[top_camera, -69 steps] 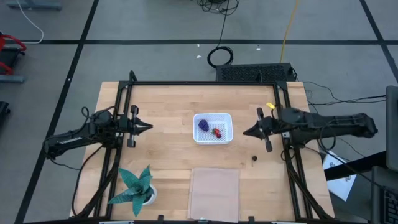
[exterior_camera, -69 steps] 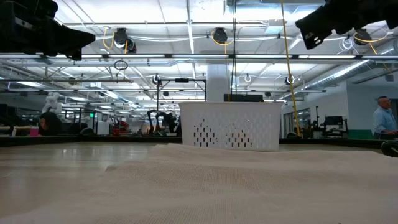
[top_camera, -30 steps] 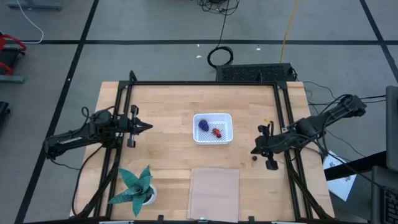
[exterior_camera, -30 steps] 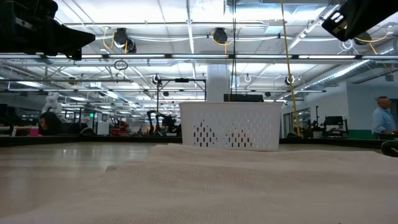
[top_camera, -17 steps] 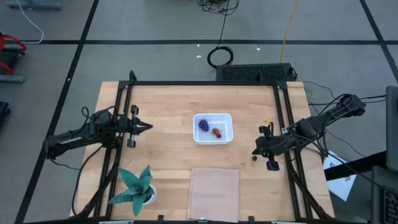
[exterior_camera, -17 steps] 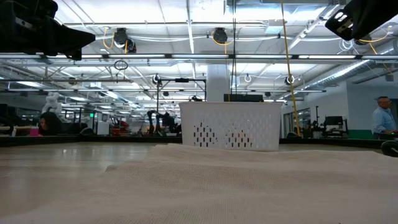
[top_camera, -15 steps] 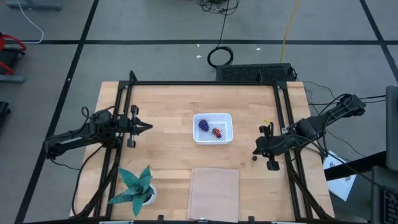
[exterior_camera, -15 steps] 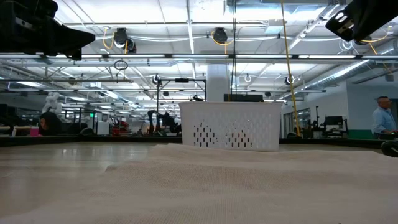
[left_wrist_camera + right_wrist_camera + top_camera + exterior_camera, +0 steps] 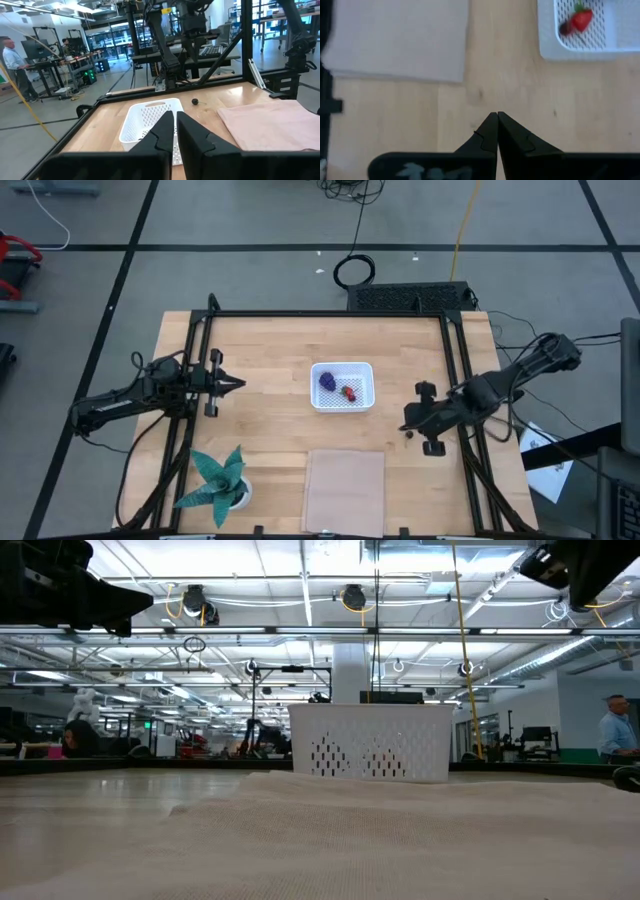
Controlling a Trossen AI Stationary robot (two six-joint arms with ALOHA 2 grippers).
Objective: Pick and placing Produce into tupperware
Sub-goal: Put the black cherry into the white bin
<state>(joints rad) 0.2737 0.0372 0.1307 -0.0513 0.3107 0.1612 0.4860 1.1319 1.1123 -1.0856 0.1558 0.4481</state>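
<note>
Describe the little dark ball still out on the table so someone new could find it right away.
Start at the white tupperware in the middle of the wooden table, then look toward the right arm's side. The dark ball lies alone on bare wood there, just under the right hand. It is the only food piece outside the container.

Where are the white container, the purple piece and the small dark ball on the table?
white container (image 9: 363,402), high view, bare mesh floor near its right wall
purple piece (image 9: 327,380), high view, its middle
small dark ball (image 9: 195,101), left wrist view, its middle

overhead, table-level, two wrist views
</note>
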